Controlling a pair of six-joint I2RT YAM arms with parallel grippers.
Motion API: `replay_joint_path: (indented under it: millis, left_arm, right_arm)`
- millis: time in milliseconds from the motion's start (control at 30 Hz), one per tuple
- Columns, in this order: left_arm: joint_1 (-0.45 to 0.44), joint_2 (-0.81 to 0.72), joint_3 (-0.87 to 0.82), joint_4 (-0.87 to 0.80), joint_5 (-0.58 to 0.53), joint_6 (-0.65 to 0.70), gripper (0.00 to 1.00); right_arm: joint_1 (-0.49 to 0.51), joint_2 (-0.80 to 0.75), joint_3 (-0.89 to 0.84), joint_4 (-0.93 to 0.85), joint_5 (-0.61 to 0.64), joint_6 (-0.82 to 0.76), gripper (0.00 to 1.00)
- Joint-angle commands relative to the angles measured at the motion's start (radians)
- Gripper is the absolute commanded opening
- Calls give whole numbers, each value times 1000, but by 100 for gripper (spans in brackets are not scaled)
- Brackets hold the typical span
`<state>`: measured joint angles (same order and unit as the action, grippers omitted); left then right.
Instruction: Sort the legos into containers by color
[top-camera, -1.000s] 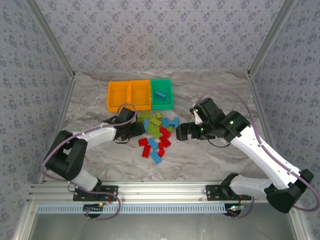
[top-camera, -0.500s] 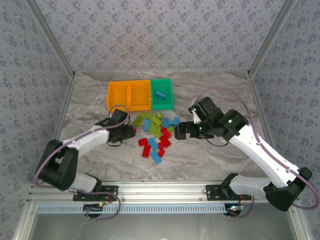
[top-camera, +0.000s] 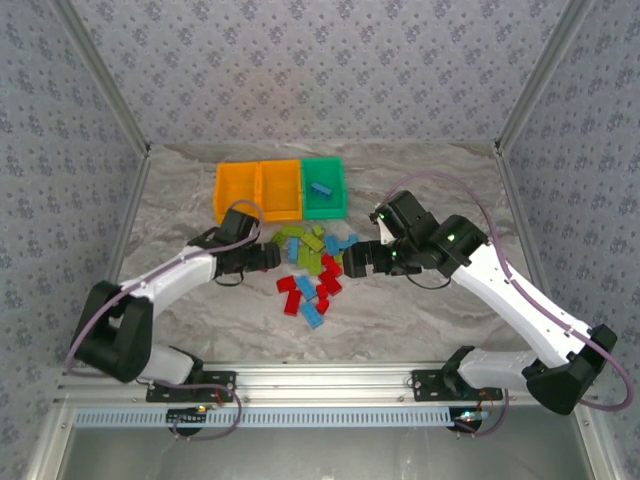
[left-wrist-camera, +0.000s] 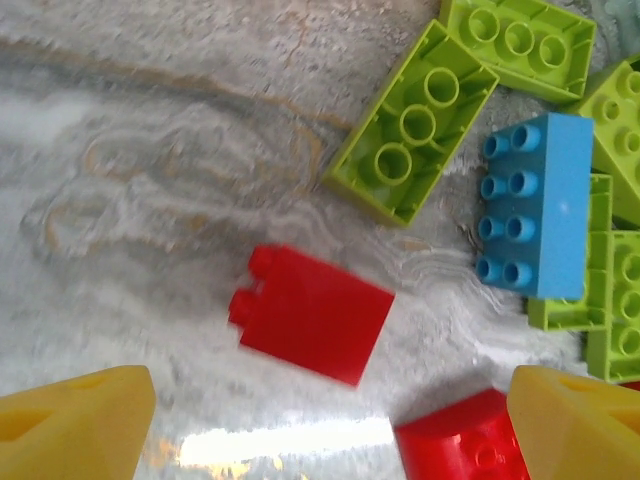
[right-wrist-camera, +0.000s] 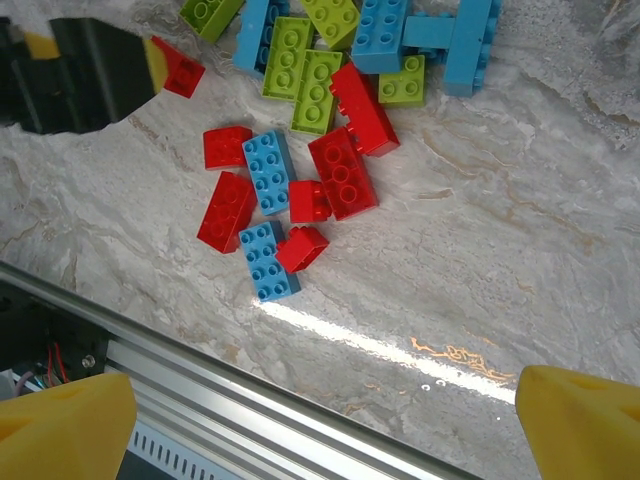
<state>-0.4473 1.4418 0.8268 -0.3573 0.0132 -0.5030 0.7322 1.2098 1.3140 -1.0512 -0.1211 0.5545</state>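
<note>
Fingers of the left arm (left-wrist-camera: 75, 420) stood wide apart and empty, low over the table (top-camera: 420, 330). A loose red brick (left-wrist-camera: 312, 312) lay just ahead, between them. It lay on its side, studs pointing left in the wrist view, its longer side running roughly across the gap. A clean pick would likely need the wrist turned to close on the shorter side. The right fingers (right-wrist-camera: 580, 420) hung open by the pile (top-camera: 315, 262). Farthest stood two orange bins (top-camera: 240, 195) and a green bin (top-camera: 330, 207) holding one blue brick (top-camera: 320, 187).

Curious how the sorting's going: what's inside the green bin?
One light blue brick lies in the green bin; its remaining floor looks bare. The spot under the brick is covered.
</note>
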Motion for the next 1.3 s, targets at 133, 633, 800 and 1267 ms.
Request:
replay_joint_path:
  millis: [133,633,800,1267]
  left_arm:
    - [-7,162,109,-20,-39,141,82]
    - [-5,87,91,-60,-29,96,39]
    - [-3,-59,189,-140,-62,68,38]
    - [209,367,693,-54,-170,136,36]
  right_arm:
    - [9,-6,27,-32,-5,13,100]
    - [18,-4,30,-22,-17,15,100]
    - [18,-22,34,-24,-6,19,100]
    - [24,-66,28,-13,19,42,100]
